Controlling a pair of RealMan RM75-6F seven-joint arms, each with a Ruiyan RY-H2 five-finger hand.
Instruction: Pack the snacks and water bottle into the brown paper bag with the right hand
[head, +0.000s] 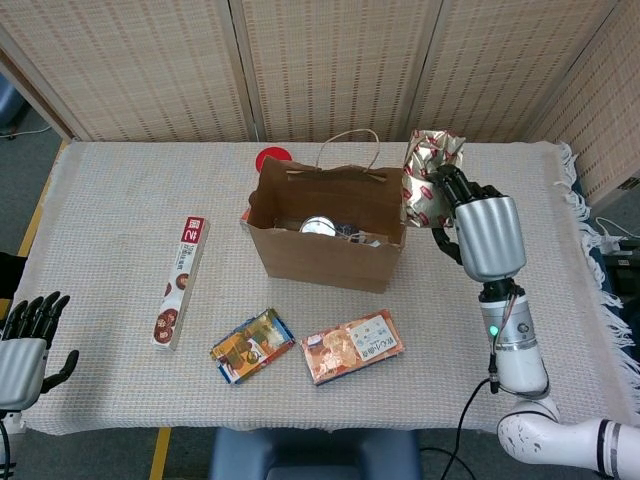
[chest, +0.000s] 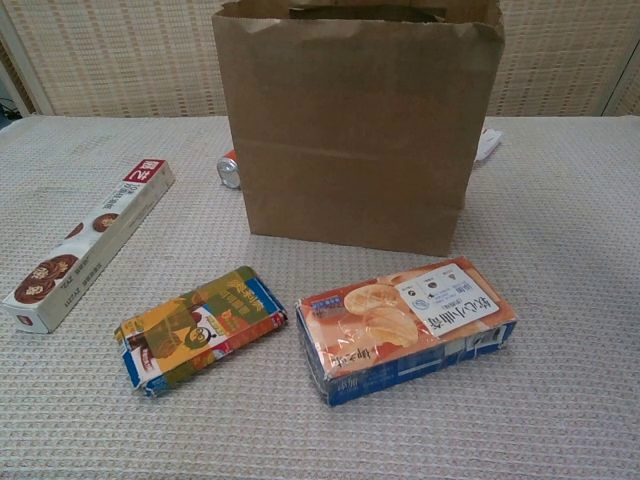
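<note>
My right hand (head: 483, 232) shows smooth silver plastic or metal with black fingers, and the snack packet (head: 428, 172) it holds is crinkled, shiny foil. Just left of it, the paper bag (head: 330, 240) looks matt brown; the counter (head: 560, 260) wears coarse woven cloth. Lower left, I see the orange biscuit pack (chest: 405, 325) in glossy wrap.

A woven cloth (head: 120, 190) covers the table. Behind the table stand folding screens (head: 330, 65) of woven cane. The grey floor (head: 20, 170) shows at left.
</note>
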